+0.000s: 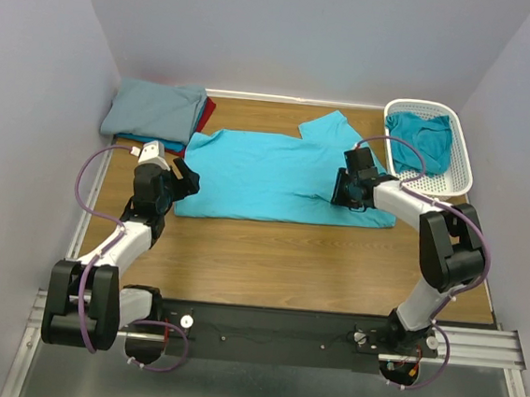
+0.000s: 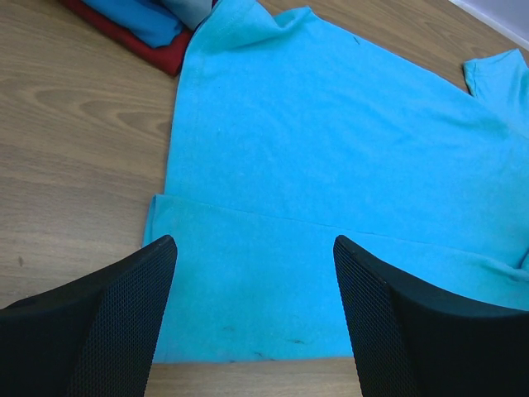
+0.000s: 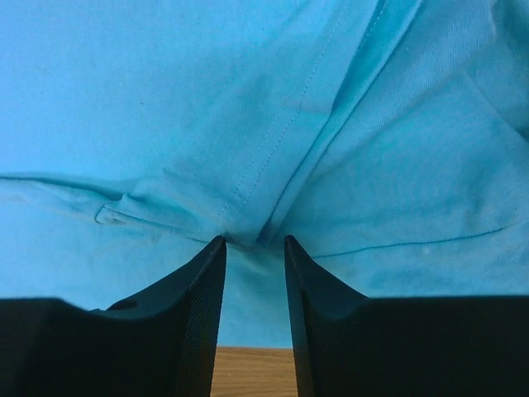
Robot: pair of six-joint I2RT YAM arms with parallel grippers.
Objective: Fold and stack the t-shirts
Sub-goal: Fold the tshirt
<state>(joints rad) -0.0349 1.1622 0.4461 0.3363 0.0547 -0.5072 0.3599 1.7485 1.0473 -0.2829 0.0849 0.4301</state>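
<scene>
A bright turquoise t-shirt [image 1: 276, 176] lies spread flat on the wooden table, one sleeve toward the back. My left gripper [image 1: 188, 181] is open and hovers just over the shirt's left edge; in the left wrist view the gripper [image 2: 254, 241] has its fingers wide apart over the cloth [image 2: 331, 149]. My right gripper [image 1: 345, 191] is over the shirt's right part. In the right wrist view the gripper [image 3: 254, 240] has its jaws nearly together, closing on a bunched fold of the cloth [image 3: 248, 99] near a seam, with creases running to the tips.
A stack of folded t-shirts [image 1: 156, 111], grey-blue on top with blue and red below, lies at the back left; it also shows in the left wrist view [image 2: 140, 25]. A white lattice basket [image 1: 457, 175] at the back right holds a teal t-shirt [image 1: 421, 143]. Walls close in on three sides.
</scene>
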